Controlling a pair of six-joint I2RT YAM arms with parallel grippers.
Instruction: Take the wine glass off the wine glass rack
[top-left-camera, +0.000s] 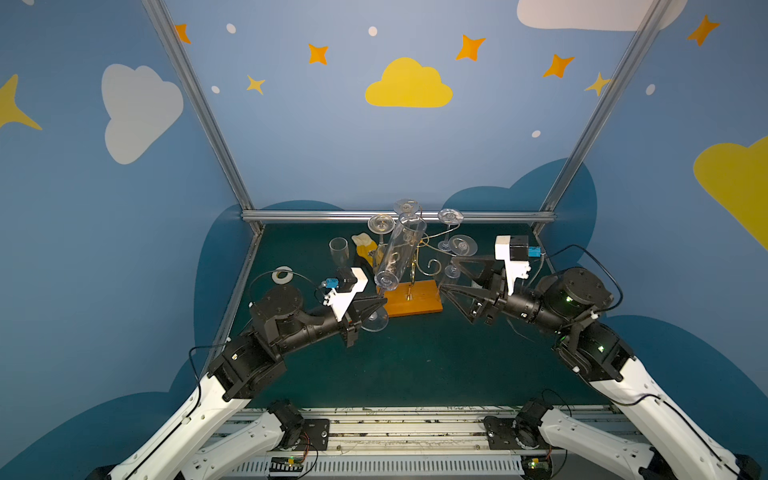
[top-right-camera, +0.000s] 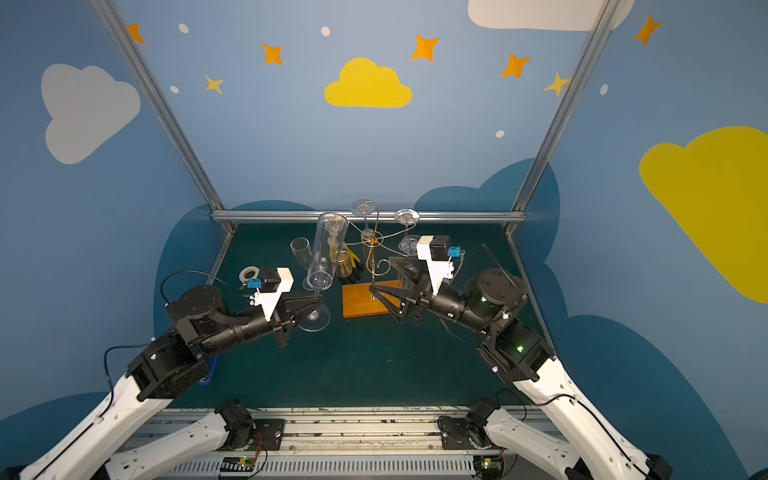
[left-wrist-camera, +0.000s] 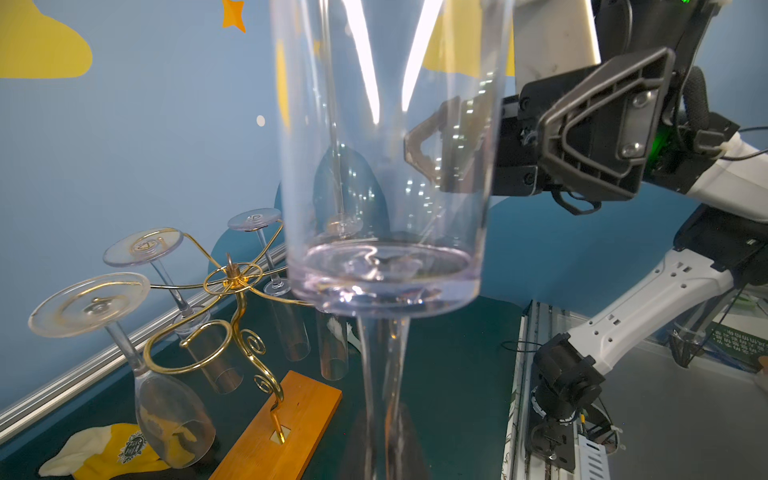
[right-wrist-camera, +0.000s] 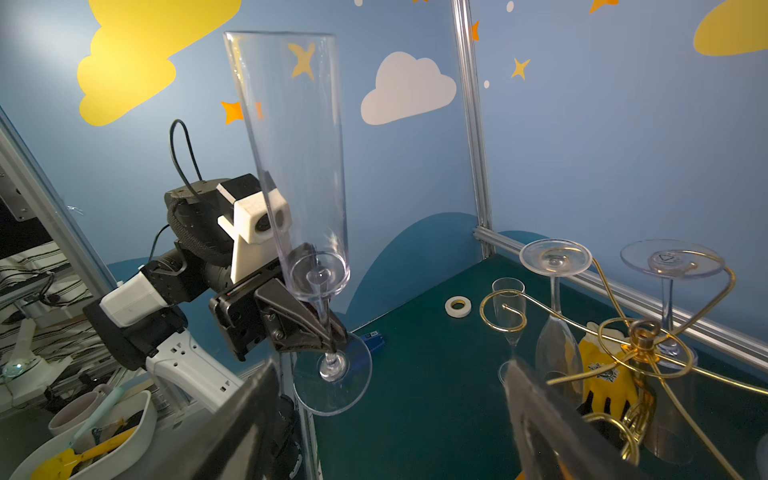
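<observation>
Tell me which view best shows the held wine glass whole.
The right wrist view: the wine glass shows whole, rim to foot, with the left gripper, jaws shut, on its stem. In both top views it looks small and foreshortened. The left wrist view shows only its bowl and stem close up, rim cut off.

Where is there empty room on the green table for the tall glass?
The biggest bare patch of green mat lies between the two arms, from the orange base forward to the metal rail. The back is crowded: the wine glass rack, its hanging glasses, a standing glass, a yellow glove and a tape roll.
</observation>
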